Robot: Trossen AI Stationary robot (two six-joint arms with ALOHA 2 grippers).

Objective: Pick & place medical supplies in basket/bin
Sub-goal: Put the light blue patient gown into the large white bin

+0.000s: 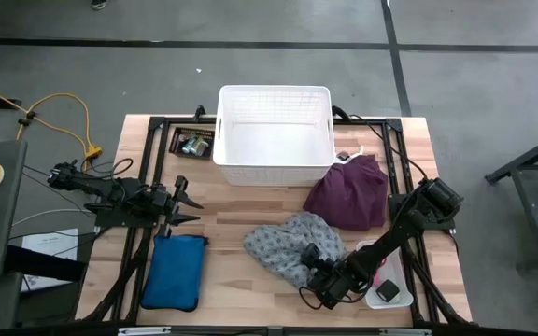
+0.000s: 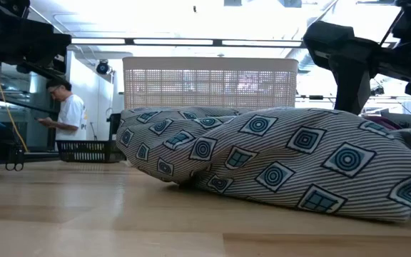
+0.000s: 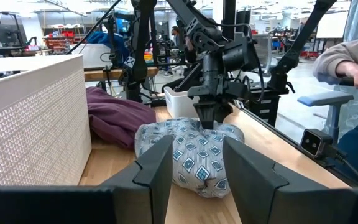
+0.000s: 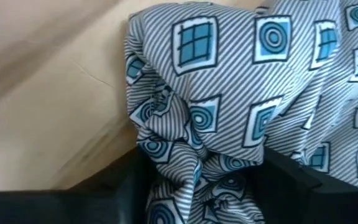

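The grey patterned cloth [image 1: 288, 243] lies bunched on the table, near of centre. My right gripper [image 4: 201, 180] is down on its near right part, with a bunch of cloth between the fingers. Behind it the purple cloth [image 1: 348, 191] lies heaped beside the white basket [image 1: 274, 159] at the far middle. A small black block [image 1: 388, 291] sits in a white tray [image 1: 370, 299] at the near right. My left gripper [image 3: 197, 168] waits open and level at the table's left, holding nothing. My right gripper has a gathered fold of the grey patterned cloth [image 4: 197, 149] between its two fingers, at the heap's near right side [image 1: 308, 259]. The fingers [image 4: 135, 186] slant down from the table's right. Several folds crowd between them. The cloth rests on the table.
A blue pouch [image 1: 174, 271] lies at the near left. A small black basket [image 1: 192, 143] with small items stands left of the white basket. Bare wood shows between the pouch and the cloth. A person [image 2: 66, 114] stands in the room beyond, and a seated person's arm [image 3: 353, 59] shows off the table's near side.
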